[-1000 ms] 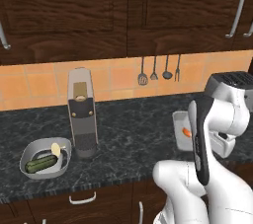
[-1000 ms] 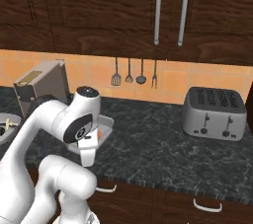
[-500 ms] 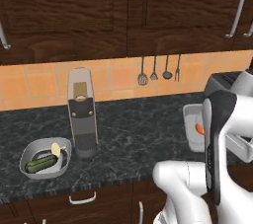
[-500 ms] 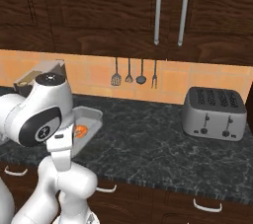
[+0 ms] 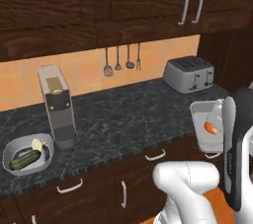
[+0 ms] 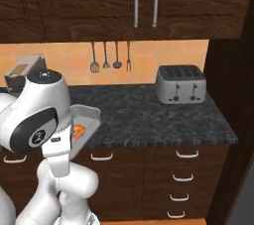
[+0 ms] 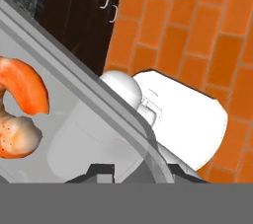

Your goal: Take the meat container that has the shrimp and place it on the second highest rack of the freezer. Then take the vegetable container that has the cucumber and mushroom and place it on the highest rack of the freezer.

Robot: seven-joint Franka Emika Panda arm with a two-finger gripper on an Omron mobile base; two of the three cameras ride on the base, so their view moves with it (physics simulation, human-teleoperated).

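The arm is folded close to the base, its hand held low in front of the desk edge. The fingers [image 7: 101, 168] are nearly closed on the rim of the tray [image 5: 203, 119], which hangs lifted clear, out past the near edge of the desk [image 5: 123, 114]. The shrimp [image 5: 211, 128] lies inside the tray, curled near its middle. This looks like the first step, carrying the shrimp tray toward the freezer; the freezer itself cannot be made out. The next move would call for driving or swinging to the freezer while keeping the tray level so the shrimp does not slide. Far left on the desk, the bowl [image 5: 27, 154] with the cucumber [image 5: 23, 159] and mushroom [image 5: 37, 144] waits beside the coffee machine [image 5: 58, 107]. The toaster [image 5: 189, 73] stands far right.
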